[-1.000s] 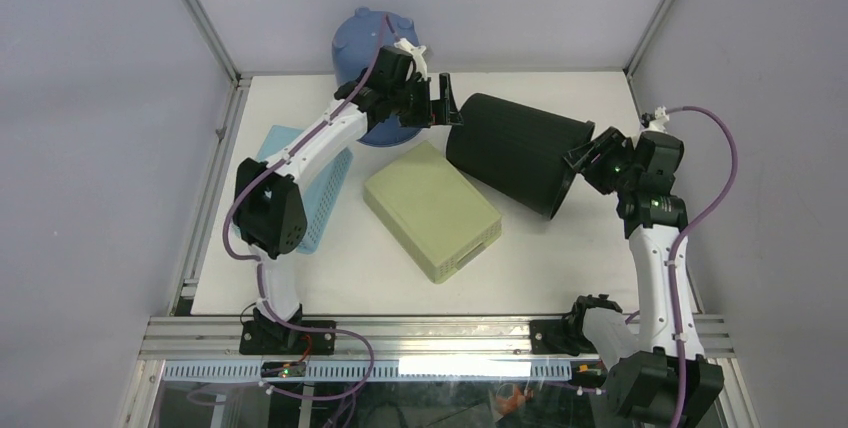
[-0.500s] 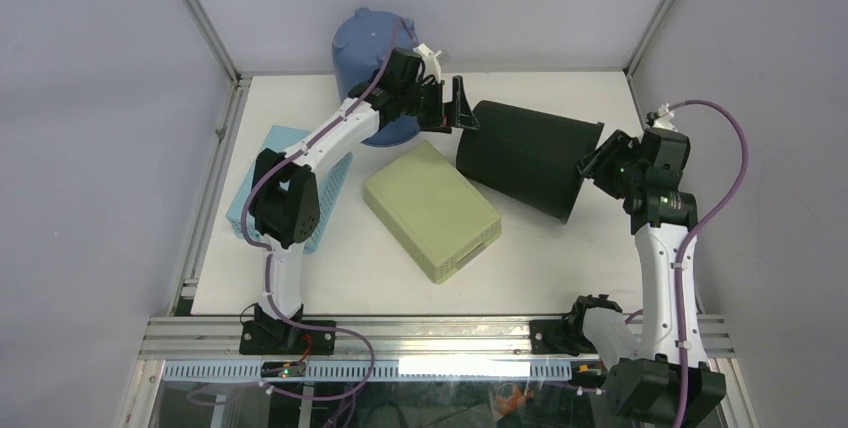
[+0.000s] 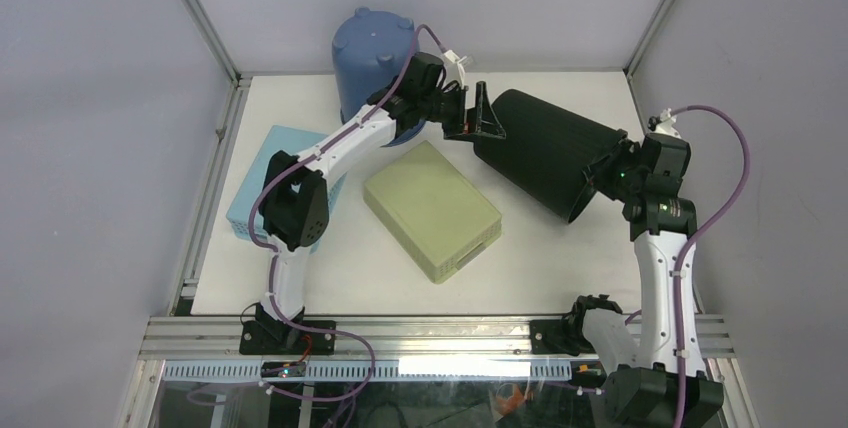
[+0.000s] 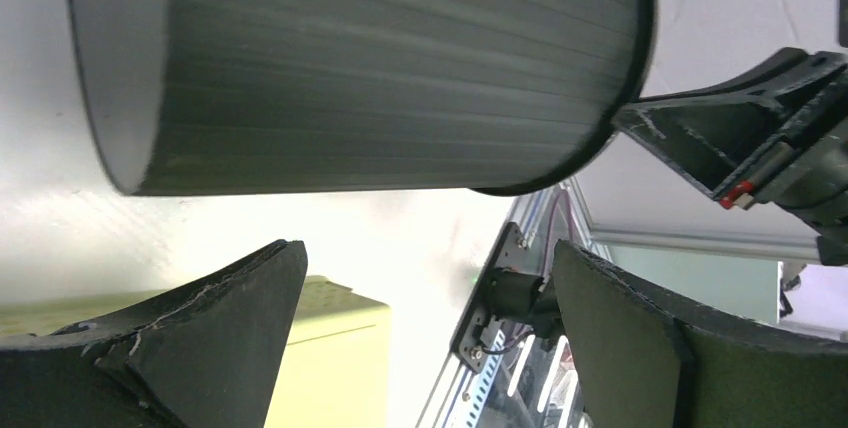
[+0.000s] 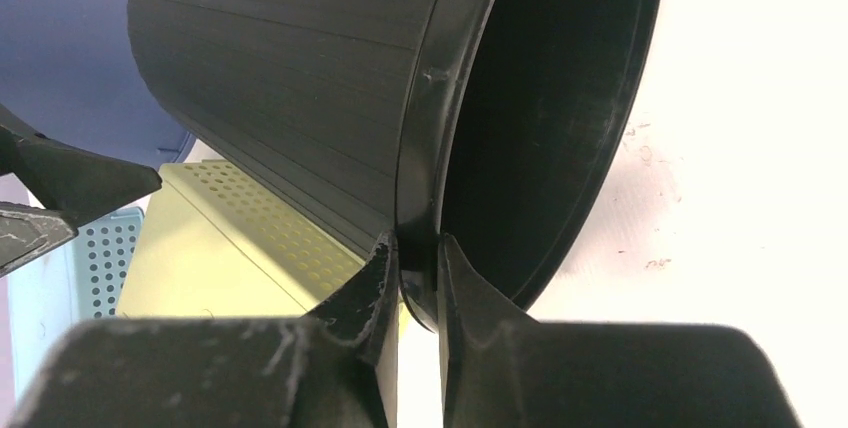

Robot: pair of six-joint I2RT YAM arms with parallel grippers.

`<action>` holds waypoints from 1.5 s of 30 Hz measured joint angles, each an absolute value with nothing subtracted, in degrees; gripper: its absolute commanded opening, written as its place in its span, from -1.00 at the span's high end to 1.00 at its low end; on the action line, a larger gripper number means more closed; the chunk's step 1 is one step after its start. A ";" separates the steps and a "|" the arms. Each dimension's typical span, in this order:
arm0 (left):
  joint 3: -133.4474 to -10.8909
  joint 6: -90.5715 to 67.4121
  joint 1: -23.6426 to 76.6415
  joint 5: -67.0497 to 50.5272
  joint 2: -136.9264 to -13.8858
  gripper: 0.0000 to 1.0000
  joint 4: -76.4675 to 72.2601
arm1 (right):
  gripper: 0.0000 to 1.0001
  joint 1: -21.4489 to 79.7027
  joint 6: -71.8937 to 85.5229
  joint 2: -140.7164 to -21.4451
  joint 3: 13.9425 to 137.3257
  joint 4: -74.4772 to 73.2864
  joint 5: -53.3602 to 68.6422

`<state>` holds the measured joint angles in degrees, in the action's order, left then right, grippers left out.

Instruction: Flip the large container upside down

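The large container is a black ribbed bin held tilted on its side at the back right of the table, its closed base to the left and its mouth to the right. My right gripper is shut on its rim, one finger inside and one outside. My left gripper is open and empty next to the bin's base; in the left wrist view the bin lies above the spread fingers, apart from them.
A pale yellow-green perforated box lies mid-table, just left of the bin. A blue upturned bucket stands at the back. A light blue perforated basket lies at the left. The enclosure walls close in on both sides.
The right gripper has closed on the bin's rim, and the bin has shifted a little rightward. The left gripper has followed to the right, staying open beside the bin's base.
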<state>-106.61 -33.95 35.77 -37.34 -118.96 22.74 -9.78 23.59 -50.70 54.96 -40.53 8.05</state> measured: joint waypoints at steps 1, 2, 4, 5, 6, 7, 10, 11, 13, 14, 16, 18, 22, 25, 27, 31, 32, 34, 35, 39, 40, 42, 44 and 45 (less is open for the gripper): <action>-106.76 -34.24 36.07 -37.71 -118.96 -0.98 22.28 | 1.00 -9.78 23.92 -50.41 54.54 -40.16 8.36; -106.83 -34.65 36.40 -38.02 -118.96 -0.98 21.71 | 1.00 -9.78 24.16 -50.22 54.26 -39.99 8.58; -107.22 -35.38 36.82 -38.24 -118.96 -0.98 21.21 | 1.00 -9.78 24.62 -49.84 53.63 -39.38 9.37; -107.55 -35.64 36.82 -38.33 -118.96 -0.98 21.12 | 1.00 -9.78 24.97 -49.80 53.36 -39.09 9.87; -107.85 -35.75 36.84 -38.48 -118.96 -0.98 20.91 | 1.00 -9.78 25.19 -49.82 53.23 -38.92 10.17; -108.22 -35.79 36.95 -38.48 -118.96 -0.98 20.86 | 1.00 -9.78 25.43 -49.84 53.08 -38.61 10.52; -109.03 -35.51 37.08 -36.99 -118.93 -0.98 20.51 | 1.00 -9.78 25.67 -49.82 52.90 -38.37 11.44; -109.25 -35.22 37.08 -35.57 -118.93 -0.98 20.64 | 1.00 -9.78 25.65 -49.78 52.77 -38.33 11.84; -109.60 -34.59 36.99 -32.75 -118.93 -0.98 21.47 | 1.00 -9.78 25.56 -49.54 52.53 -38.35 12.78; -109.82 -34.09 36.82 -31.35 -118.91 -0.98 22.04 | 1.00 -9.78 25.39 -49.32 52.34 -38.30 13.30; -109.97 -33.43 36.25 -29.41 -118.91 -0.98 22.81 | 1.00 -9.78 25.04 -48.58 51.62 -38.22 14.61; -110.00 -33.15 35.53 -28.23 -118.91 -0.97 23.38 | 1.00 -9.78 24.62 -47.77 50.83 -38.17 16.14; -110.00 -32.40 33.43 -26.98 -118.91 -0.98 24.60 | 1.00 -9.78 24.25 -46.96 49.60 -37.93 20.10; -110.10 -31.70 31.90 -26.81 -118.91 -0.98 25.30 | 1.00 -9.78 24.40 -46.98 48.23 -36.14 23.90; -110.30 -30.98 31.18 -26.83 -118.93 -0.98 25.61 | 1.00 -9.78 24.56 -47.22 47.29 -35.18 26.70; -112.97 -29.98 30.52 -27.31 -120.09 -0.98 25.98 | 1.00 -9.78 24.51 -48.53 46.96 -33.98 30.63; -114.06 -29.69 30.52 -27.51 -120.81 -0.98 25.98 | 1.00 -9.78 24.47 -48.90 46.96 -33.71 31.29; -115.98 -28.97 30.50 -28.23 -122.48 -0.98 25.87 | 1.00 -9.78 24.29 -49.45 46.96 -33.54 32.56; -116.88 -28.73 30.26 -28.84 -123.46 -0.98 25.85 | 1.00 -9.78 24.25 -49.60 46.96 -33.52 33.08; -119.61 -27.53 30.26 -31.44 -127.48 -0.98 25.93 | 1.00 -9.78 23.79 -49.84 46.96 -33.58 34.94; -119.81 -27.38 30.26 -31.94 -128.22 -0.98 25.96 | 1.00 -9.78 23.66 -49.89 46.96 -33.71 35.35; -119.87 -27.03 30.22 -32.91 -129.43 -0.98 26.17 | 1.00 -9.78 23.44 -49.89 46.96 -33.91 36.10; -119.96 -26.46 29.93 -33.87 -130.30 -0.98 26.52 | 1.00 -9.78 23.16 -49.89 46.96 -34.33 36.91; -119.96 -26.06 29.91 -34.63 -130.63 -0.98 26.65 | 1.00 -9.78 22.92 -49.89 46.96 -34.54 37.28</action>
